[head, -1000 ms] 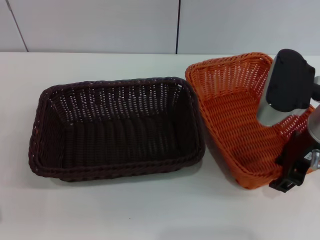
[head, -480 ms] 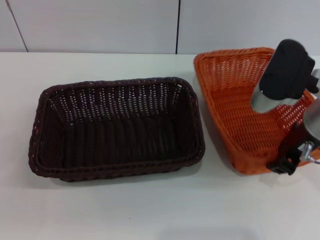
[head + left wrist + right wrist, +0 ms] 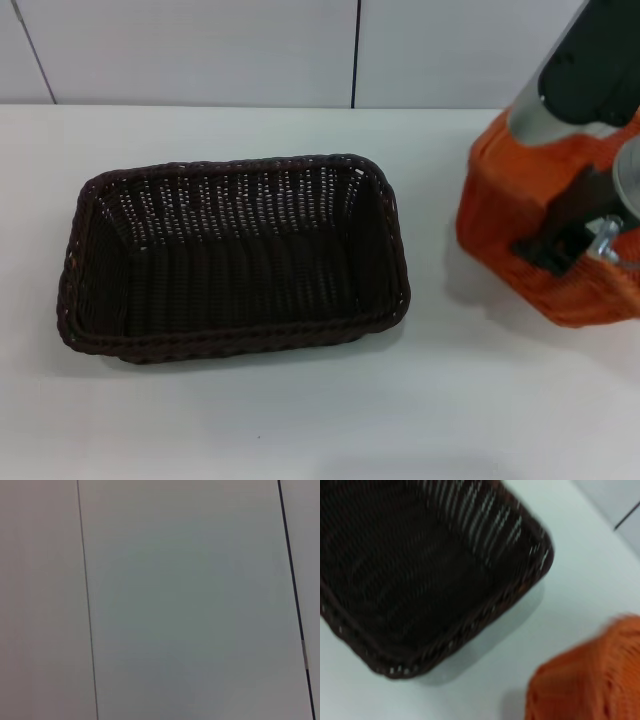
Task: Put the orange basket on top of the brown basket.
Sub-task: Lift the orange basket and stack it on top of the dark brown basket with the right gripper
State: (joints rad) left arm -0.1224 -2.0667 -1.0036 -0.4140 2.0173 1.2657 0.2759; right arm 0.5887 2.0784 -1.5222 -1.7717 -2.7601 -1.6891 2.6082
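While the counter's near edge lies bare, the action sits farther back:

Counter: white, carrying one basket only; the other hangs in the air.

Brown basket: flat on the counter, left of centre, mouth up, nothing inside. The right wrist view looks down on its corner.

Orange basket: up off the counter at the far right, tipped so its woven underside and wall face us, its shadow on the counter below; well apart from the brown one. A blurred orange corner shows in the right wrist view.

Right end effector: clamped on the orange basket's wall, black fingers across the weave, carrying it tilted.

Left end effector: out of sight; its wrist camera sees only wall panels.

Risk one: gripped by one wall, the basket could swing or slip from the fingers on the way across.

Risk two: arriving tilted like this, I'd say a corner catches the brown rim and shoves that basket, or it seats crooked.

Count: two baskets, one orange, one brown; one end effector showing.
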